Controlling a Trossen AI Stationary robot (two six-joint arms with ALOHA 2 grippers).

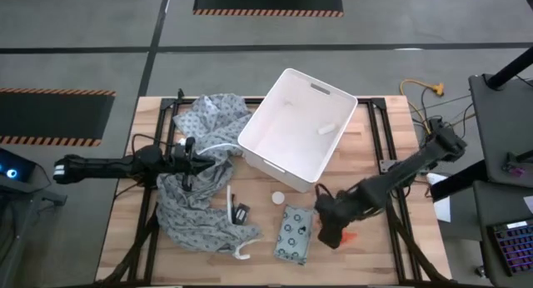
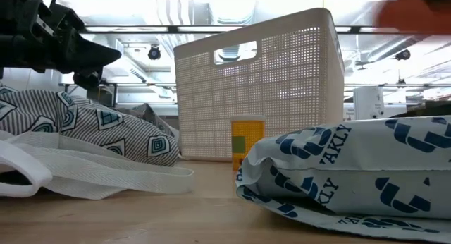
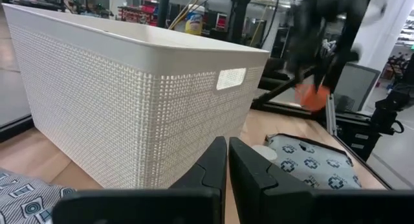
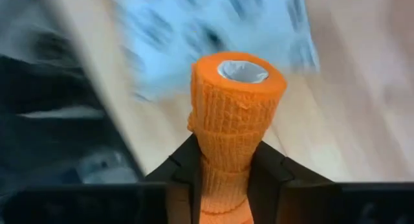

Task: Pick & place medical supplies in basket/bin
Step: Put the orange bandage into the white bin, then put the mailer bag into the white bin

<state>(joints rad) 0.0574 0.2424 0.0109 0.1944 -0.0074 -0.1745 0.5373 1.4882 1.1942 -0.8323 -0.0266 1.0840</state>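
Gripping an orange bandage roll point(image 4: 237, 98) between closed fingers, the right gripper point(image 1: 333, 231) hangs just beside the teal packet point(image 1: 293, 233), apart from the white basket point(image 1: 297, 128). The roll bulges well past the jaws and looks pinched low, so it may tilt or slip out on the way across. The right wrist view shows this grip most clearly. The left gripper point(image 3: 226, 164) sits pressed shut and empty, with the basket wall just beyond its tips.
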